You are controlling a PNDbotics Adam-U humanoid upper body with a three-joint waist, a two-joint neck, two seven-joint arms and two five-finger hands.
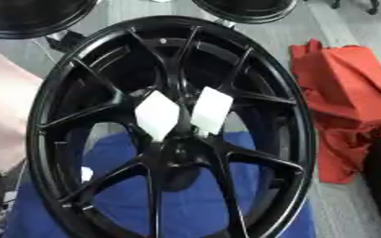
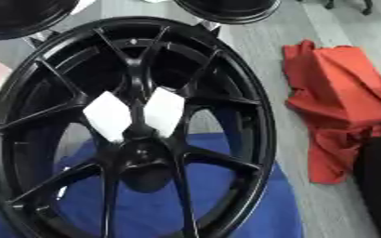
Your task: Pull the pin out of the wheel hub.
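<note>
Fingers of neither robot hand appear in either view, so their state cannot be told.

Left eye view: the black wheel hub fills the frame, tilted, its lower half over a blue cloth lying on the grey floor. Two white tags sit side by side just above the hub centre, between the spokes. No pin can be made out; the centre bore is dark. A red cloth lies beside the rim's right edge.

Right eye view: the same wheel sits further left. Parts of two other black rims show at the top edge.

Risks: with the pin not located, a reach could catch a white tag or a spoke instead. An off-axis pull could shift the tilted wheel on the blue cloth.
</note>
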